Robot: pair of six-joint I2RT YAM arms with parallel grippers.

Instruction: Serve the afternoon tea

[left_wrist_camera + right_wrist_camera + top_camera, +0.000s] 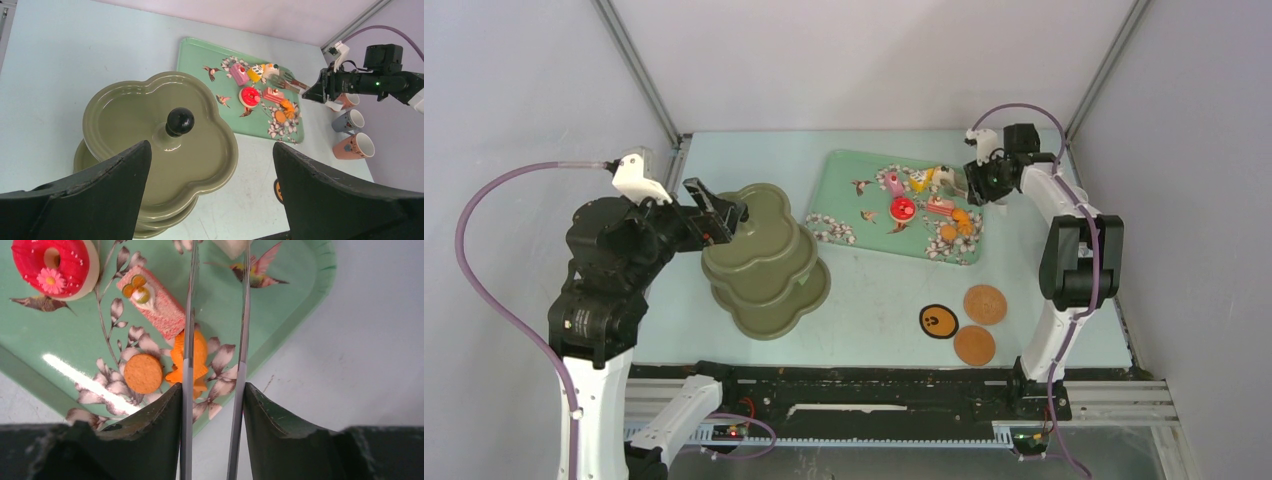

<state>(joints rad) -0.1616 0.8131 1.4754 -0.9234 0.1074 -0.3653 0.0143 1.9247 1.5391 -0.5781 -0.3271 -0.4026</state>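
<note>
While the left end effector (210, 148) gapes above the stand (125, 116), the right end effector (212, 390) clamps tongs (189, 315).

Olive three-tier stand (764, 250) upright; pastries (904, 208) clustered rightward; coasters (985, 304) flat nearby.

A green tiered stand (769, 265) sits left, the left gripper (727, 216) over its top tier. Right of it a floral tray (849, 172) carries small pastries (903, 208), where the right gripper (975, 183) holds tongs (954, 184) over the far end. Three round coasters (974, 345) lie nearer, close together.
</note>
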